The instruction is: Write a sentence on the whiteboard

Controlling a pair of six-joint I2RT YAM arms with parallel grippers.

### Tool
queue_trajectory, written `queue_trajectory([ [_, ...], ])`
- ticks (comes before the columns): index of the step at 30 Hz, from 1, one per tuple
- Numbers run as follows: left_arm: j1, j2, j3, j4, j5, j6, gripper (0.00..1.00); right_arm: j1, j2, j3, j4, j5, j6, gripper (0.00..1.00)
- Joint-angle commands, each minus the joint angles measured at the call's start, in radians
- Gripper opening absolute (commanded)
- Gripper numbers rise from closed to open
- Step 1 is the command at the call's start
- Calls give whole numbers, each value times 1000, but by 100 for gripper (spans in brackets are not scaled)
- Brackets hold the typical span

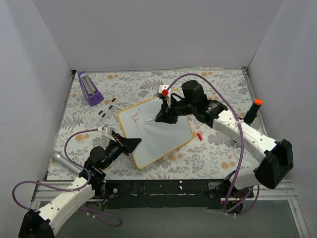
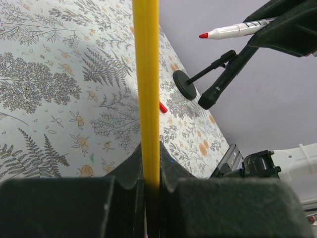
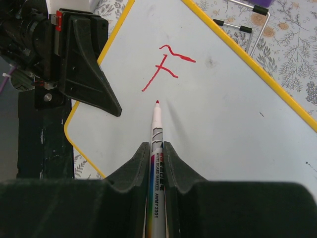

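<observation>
The whiteboard (image 1: 161,141), white with a thin yellow frame, is held up at an angle above the floral table. One red letter of the sentence, an "F" (image 1: 134,120) (image 3: 166,69), is written near its far left corner. My right gripper (image 1: 161,118) (image 3: 157,151) is shut on a whiteboard marker (image 3: 156,126), whose red tip sits to the right of the "F"; I cannot tell whether it touches the board. My left gripper (image 1: 132,144) (image 2: 151,158) is shut on the board's yellow edge (image 2: 146,74) at its near left side. The marker (image 2: 233,30) also shows in the left wrist view.
A purple block (image 1: 89,88) stands at the back left. Black clips on wire (image 1: 106,110) lie by the board's far left corner. A red marker cap (image 1: 199,135) (image 2: 162,106) rests beside the board's right edge. A black post with an orange top (image 1: 253,111) stands far right.
</observation>
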Motion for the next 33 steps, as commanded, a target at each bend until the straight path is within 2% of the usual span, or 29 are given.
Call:
queue_trajectory([
  [1, -2, -26, 18, 132, 14, 5, 0, -4, 1, 24, 41, -22, 4, 1],
  [33, -2, -15, 29, 131, 15, 8, 0, -4, -14, 11, 22, -2, -36, 1],
])
